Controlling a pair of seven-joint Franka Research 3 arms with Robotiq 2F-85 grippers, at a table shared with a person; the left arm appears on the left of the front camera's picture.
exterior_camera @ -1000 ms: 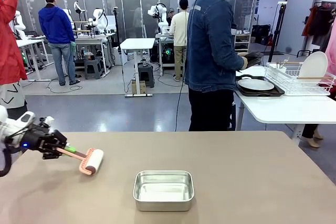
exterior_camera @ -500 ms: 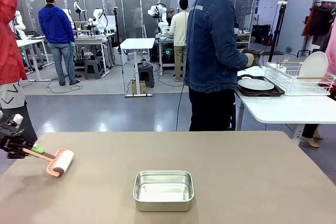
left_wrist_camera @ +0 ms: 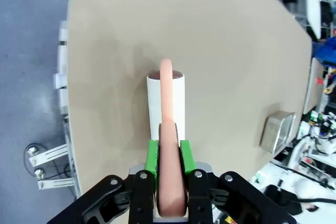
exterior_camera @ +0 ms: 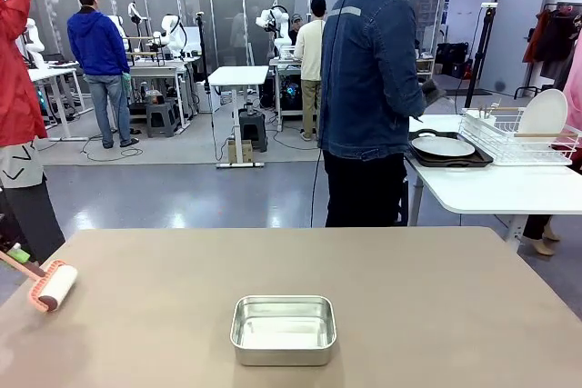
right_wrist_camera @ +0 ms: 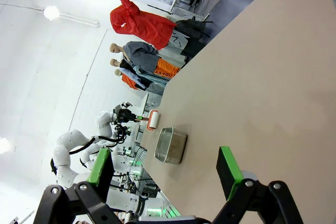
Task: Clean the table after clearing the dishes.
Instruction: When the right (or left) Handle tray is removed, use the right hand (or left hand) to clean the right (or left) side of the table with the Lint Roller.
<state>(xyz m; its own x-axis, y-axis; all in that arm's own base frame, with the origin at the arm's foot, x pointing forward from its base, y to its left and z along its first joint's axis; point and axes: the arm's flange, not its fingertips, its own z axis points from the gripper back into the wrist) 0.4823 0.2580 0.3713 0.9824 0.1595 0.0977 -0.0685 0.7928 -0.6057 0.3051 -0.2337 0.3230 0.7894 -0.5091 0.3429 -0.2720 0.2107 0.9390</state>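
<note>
The taupe table (exterior_camera: pixel 409 297) spans the front view. A white lint roller (exterior_camera: pixel 53 286) with a pink frame is held at the table's far left end, the handle running off the picture's left edge. In the left wrist view my left gripper (left_wrist_camera: pixel 169 157) is shut on the pink handle (left_wrist_camera: pixel 167 129), with the roller's drum (left_wrist_camera: pixel 166 98) lying on the table (left_wrist_camera: pixel 220 51) just ahead. My right gripper (right_wrist_camera: pixel 164 165) hangs open above the table (right_wrist_camera: pixel 262 77) with nothing between its fingers. The dishes, a white plate (exterior_camera: pixel 443 145) on dark trays, sit on the white side table.
A steel pan (exterior_camera: pixel 284 329) stands at the table's front middle, also seen as the pan (left_wrist_camera: pixel 278 129) and the pan (right_wrist_camera: pixel 171 145). A person in a denim jacket (exterior_camera: pixel 368 88) stands at the far side, facing the side table. A wire rack (exterior_camera: pixel 518 138) holds another plate.
The roller has travelled left along the table, from left of the pan to the table's left end. My left gripper has almost left the front view. The person's hands shifted at the side table.
</note>
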